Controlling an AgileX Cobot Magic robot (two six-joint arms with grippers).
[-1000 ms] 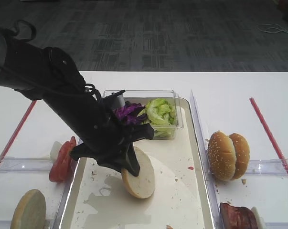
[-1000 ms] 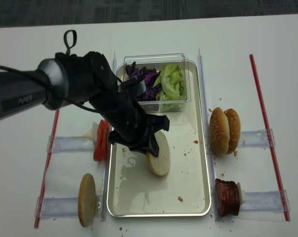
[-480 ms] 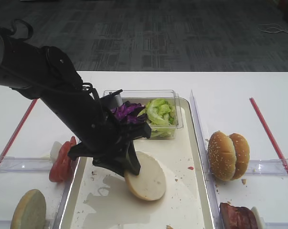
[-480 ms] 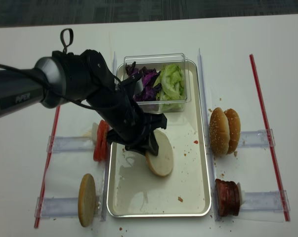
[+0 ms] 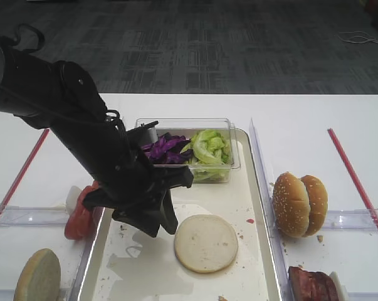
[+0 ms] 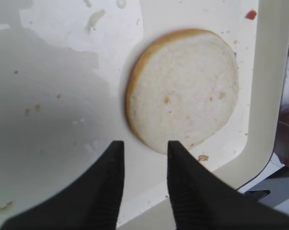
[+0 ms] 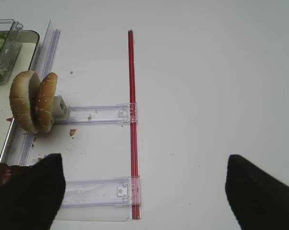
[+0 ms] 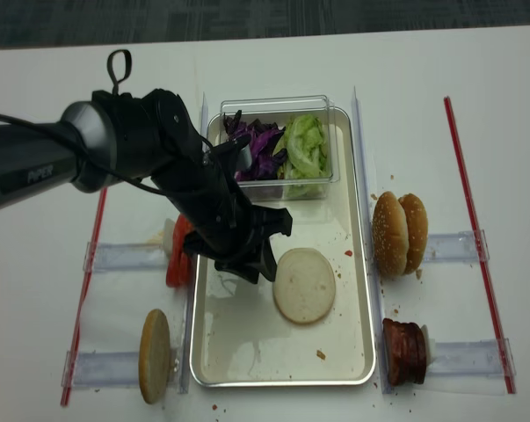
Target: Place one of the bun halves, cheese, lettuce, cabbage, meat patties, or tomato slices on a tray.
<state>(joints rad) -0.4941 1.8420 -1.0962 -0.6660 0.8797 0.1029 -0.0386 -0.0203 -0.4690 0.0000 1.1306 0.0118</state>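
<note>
A plain bun half (image 5: 205,243) (image 8: 304,285) (image 6: 182,88) lies flat, cut face up, on the silver tray (image 5: 138,276) (image 8: 247,352). My left gripper (image 5: 157,222) (image 8: 251,268) (image 6: 144,146) hovers just left of it, open and holding nothing. Lettuce (image 5: 209,147) and cabbage (image 5: 167,149) fill a clear tub at the tray's far end. Tomato slices (image 5: 82,210) stand left of the tray, partly behind the arm. Meat patties (image 5: 311,285) (image 8: 403,352) sit at the near right. Cheese is out of view. My right gripper (image 7: 142,160) is open over bare table.
A second plain bun half (image 5: 38,276) (image 8: 155,356) stands on edge at the near left. Two sesame-seeded halves (image 5: 299,204) (image 7: 34,101) stand right of the tray. Clear plastic rails (image 7: 94,114) and red strips (image 7: 131,96) lie on the white table.
The left gripper has opened and let go of the bun half, which tipped from standing on edge to lying flat on the tray. The gripper has drawn back slightly to the left.
</note>
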